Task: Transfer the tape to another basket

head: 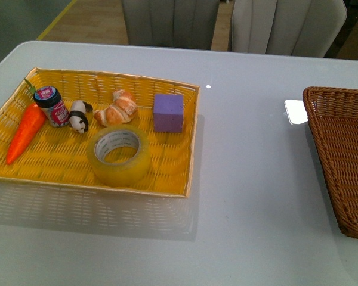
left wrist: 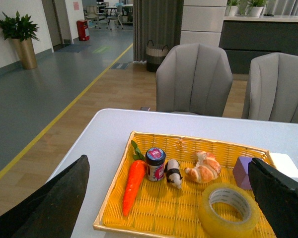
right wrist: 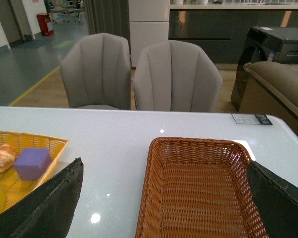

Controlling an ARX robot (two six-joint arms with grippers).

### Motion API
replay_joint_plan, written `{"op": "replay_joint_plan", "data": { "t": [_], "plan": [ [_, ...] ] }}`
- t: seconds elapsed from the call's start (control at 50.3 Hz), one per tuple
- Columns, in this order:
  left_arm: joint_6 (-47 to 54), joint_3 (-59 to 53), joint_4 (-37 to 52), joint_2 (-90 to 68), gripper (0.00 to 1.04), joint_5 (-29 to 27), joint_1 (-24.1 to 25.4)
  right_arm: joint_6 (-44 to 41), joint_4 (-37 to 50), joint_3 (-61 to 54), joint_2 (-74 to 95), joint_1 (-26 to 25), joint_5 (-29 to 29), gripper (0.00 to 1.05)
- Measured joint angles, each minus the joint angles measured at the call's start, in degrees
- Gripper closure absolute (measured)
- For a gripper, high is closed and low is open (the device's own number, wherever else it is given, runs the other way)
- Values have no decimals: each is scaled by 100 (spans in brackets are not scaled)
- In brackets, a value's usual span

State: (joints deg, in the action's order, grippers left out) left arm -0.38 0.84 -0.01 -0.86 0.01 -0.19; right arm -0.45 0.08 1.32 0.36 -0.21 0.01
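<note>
The tape, a wide yellowish translucent roll with a white core, lies flat in the front right part of the yellow woven tray. The left wrist view shows the tape below and ahead of my left gripper, which is open and high above the tray. The brown wicker basket sits at the table's right edge, with nothing in it. My right gripper hangs open above the basket. Neither arm shows in the front view.
In the yellow tray lie a toy carrot, a small jar, a panda figure, a croissant and a purple block. A white lamp reflection shows on the table by the basket. Two grey chairs stand behind the table.
</note>
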Motion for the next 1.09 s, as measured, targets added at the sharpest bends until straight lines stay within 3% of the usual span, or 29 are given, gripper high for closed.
{"op": "replay_joint_plan", "data": {
  "t": [0.695, 0.795, 0.834, 0.914, 1.093],
  "plan": [
    [0, 0, 0, 0, 9, 0, 0, 0, -2, 0, 0, 0, 0, 9],
    [0, 0, 0, 0, 9, -2, 0, 131, -1226, 487, 986, -85, -118, 9],
    [0, 0, 0, 0, 9, 0, 0, 129, -1213, 551, 1429, -188, -203, 9],
    [0, 0, 0, 0, 9, 0, 0, 74, -638, 614, 2433, -542, -385, 9],
    [0, 0, 0, 0, 9, 0, 0, -227, 1672, 1340, 5250, -1462, -627, 9]
  ]
}}
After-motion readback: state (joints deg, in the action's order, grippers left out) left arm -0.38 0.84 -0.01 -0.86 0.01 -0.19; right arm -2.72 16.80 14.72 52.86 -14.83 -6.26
